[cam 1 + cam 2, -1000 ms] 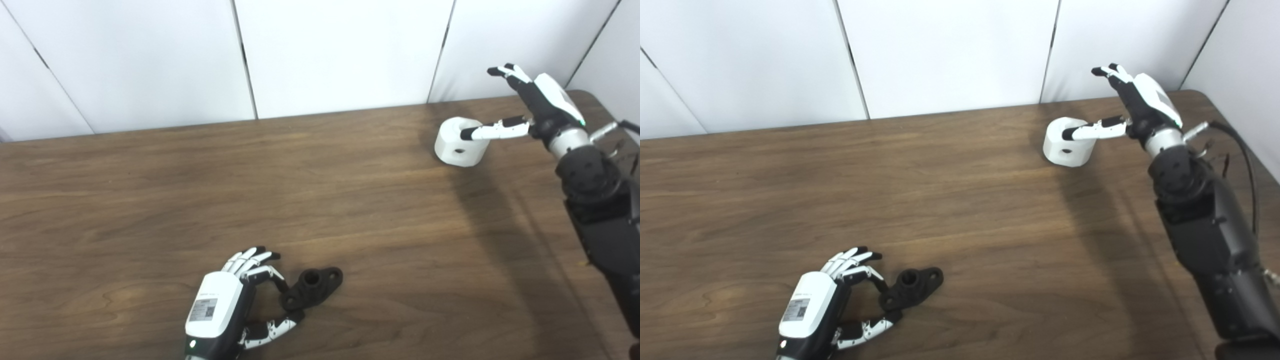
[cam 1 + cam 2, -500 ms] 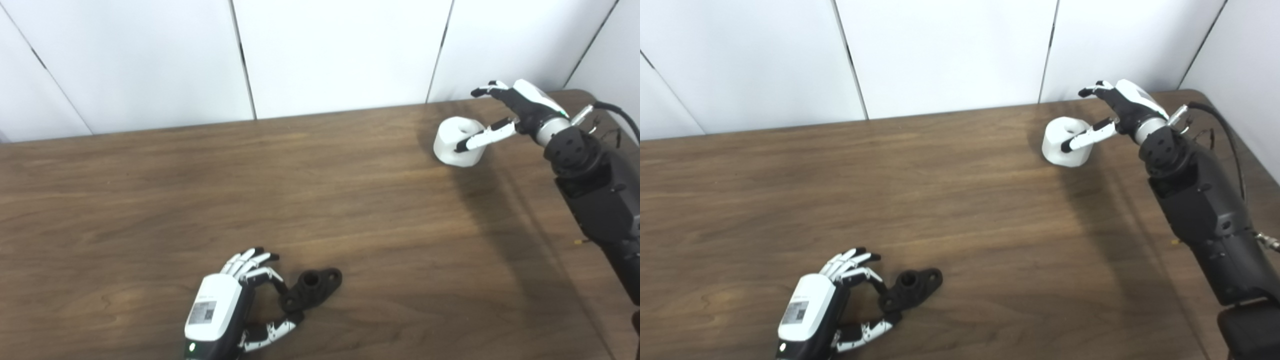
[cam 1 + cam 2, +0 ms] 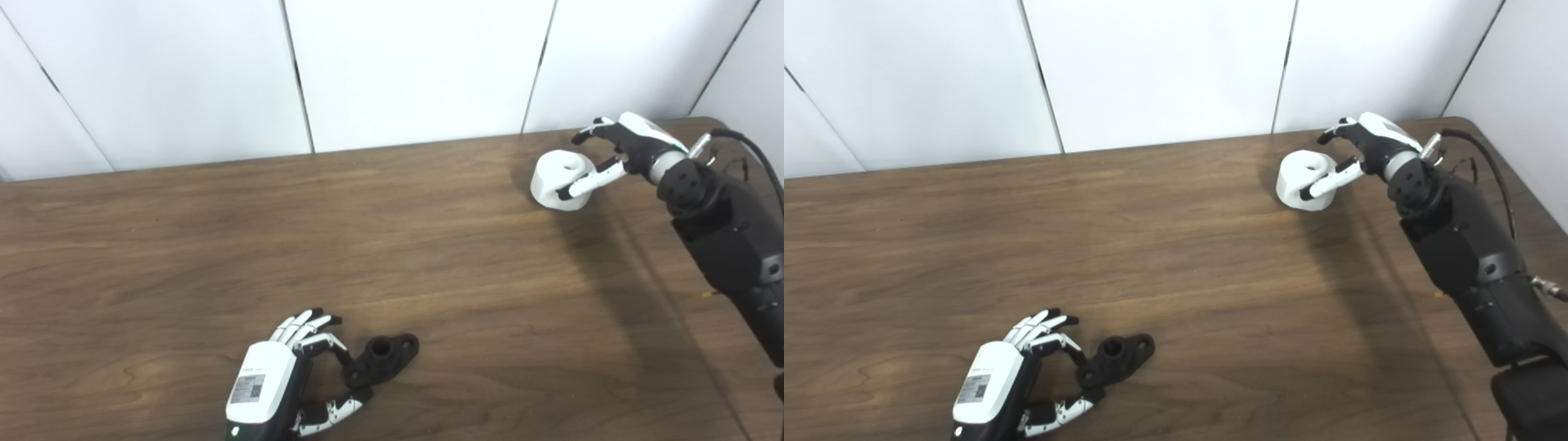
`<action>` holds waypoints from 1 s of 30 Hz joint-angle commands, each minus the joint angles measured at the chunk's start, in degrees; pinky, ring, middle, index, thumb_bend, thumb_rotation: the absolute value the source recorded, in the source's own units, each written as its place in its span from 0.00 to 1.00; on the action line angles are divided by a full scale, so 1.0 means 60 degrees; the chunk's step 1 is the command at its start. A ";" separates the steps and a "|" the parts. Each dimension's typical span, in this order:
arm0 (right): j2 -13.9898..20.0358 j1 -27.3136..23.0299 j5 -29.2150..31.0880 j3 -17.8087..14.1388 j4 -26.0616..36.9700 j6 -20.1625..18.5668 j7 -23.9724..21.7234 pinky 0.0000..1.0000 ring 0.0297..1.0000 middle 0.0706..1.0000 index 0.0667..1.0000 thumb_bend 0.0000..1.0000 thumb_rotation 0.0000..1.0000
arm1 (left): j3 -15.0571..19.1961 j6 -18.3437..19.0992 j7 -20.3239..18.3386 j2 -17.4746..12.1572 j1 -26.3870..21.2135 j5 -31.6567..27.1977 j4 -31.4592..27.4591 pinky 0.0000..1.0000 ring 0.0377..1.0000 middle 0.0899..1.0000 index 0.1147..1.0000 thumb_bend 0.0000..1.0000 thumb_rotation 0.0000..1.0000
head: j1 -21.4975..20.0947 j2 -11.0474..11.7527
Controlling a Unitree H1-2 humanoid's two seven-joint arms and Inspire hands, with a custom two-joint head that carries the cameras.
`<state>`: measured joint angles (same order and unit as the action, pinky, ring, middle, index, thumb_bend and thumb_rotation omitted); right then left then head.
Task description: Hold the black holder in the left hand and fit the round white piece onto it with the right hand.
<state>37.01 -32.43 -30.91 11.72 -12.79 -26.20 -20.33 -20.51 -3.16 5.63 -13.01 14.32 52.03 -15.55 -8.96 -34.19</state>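
The black holder (image 3: 383, 358) lies flat on the brown table (image 3: 429, 257) near its front edge. My left hand (image 3: 288, 383) is on the holder's left end, forefinger and thumb closed on that end while the other fingers stay spread. The round white piece (image 3: 560, 174) stands at the far right of the table, its centre hole facing up. Around it curves my right hand (image 3: 615, 150): the thumb lies along the piece's front wall, and the fingers arch behind and above it, apart from it. The hand is open.
White wall panels (image 3: 416, 67) rise just behind the table's back edge. The table's right corner (image 3: 716, 122) is close to my right arm, and a black cable (image 3: 750, 153) loops from the wrist. Bare wood lies between the two hands.
My right hand has dropped from above the white piece and swung around it, its thumb now low against the front wall. The left hand and holder keep their pose; the camera has tilted slightly.
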 commanded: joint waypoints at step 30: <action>0.0108 -0.0184 -0.0231 -0.0260 0.0388 0.0977 0.1027 0.85 0.97 0.88 0.57 0.86 0.20 | -0.0010 0.0382 -0.0416 -0.0053 0.0079 0.0311 0.0383 0.87 0.89 0.80 0.42 0.51 0.04 | 0.0064 -0.0001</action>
<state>36.46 -31.11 -31.26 10.87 -11.90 -22.04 -15.80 -20.54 -3.15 5.85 -12.84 14.10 52.12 -15.20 -8.61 -34.10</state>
